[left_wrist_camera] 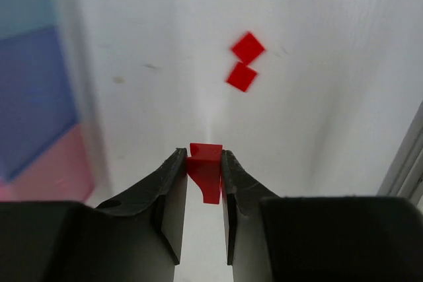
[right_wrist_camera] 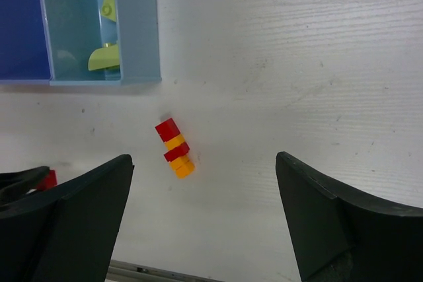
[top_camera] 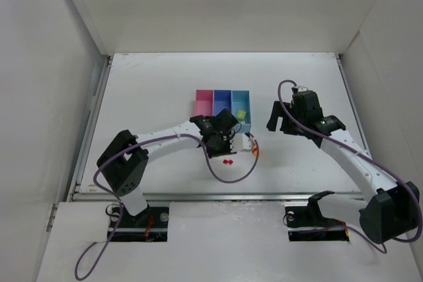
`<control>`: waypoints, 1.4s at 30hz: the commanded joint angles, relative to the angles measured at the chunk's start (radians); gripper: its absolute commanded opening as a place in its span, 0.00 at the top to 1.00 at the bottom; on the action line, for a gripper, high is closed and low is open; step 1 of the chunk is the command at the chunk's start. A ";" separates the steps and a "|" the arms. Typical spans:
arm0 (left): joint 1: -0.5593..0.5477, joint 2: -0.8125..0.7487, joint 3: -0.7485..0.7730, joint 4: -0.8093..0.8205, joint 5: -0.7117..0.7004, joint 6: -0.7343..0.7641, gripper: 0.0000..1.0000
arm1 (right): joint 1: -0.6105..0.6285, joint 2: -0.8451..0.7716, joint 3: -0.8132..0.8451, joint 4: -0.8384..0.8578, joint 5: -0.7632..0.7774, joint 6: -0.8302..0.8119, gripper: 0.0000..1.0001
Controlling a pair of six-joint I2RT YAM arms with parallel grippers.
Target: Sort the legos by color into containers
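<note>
Left wrist: left fingers [left_wrist_camera: 173, 168] are grasping a red lego [left_wrist_camera: 206, 171], probably for the pink container [left_wrist_camera: 49, 171] beside them; right fingers [right_wrist_camera: 79, 212] are hanging released.

Ahead of your left hand [left_wrist_camera: 203, 158] bare counter [left_wrist_camera: 165, 37], two loose red bricks [left_wrist_camera: 242, 76] ahead-right, bins [left_wrist_camera: 33, 84] close on its left, stacked bricks [right_wrist_camera: 175, 148] ahead of your right hand [right_wrist_camera: 203, 160]

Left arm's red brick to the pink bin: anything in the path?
Nothing visible. The left gripper is shut on the red brick close to the pink bin, and the table between them looks bare. The two loose red bricks lie on its other side.
</note>
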 commanded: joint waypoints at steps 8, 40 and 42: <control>0.213 -0.161 0.338 0.085 0.143 -0.244 1.00 | 0.005 0.033 0.025 0.082 -0.056 0.012 0.06; 0.325 0.209 0.474 0.199 0.068 -0.558 0.49 | 0.005 0.052 0.074 0.061 -0.046 0.002 0.06; 0.334 0.180 0.474 0.188 0.054 -0.567 0.49 | 0.005 0.042 0.074 0.050 -0.046 -0.008 0.06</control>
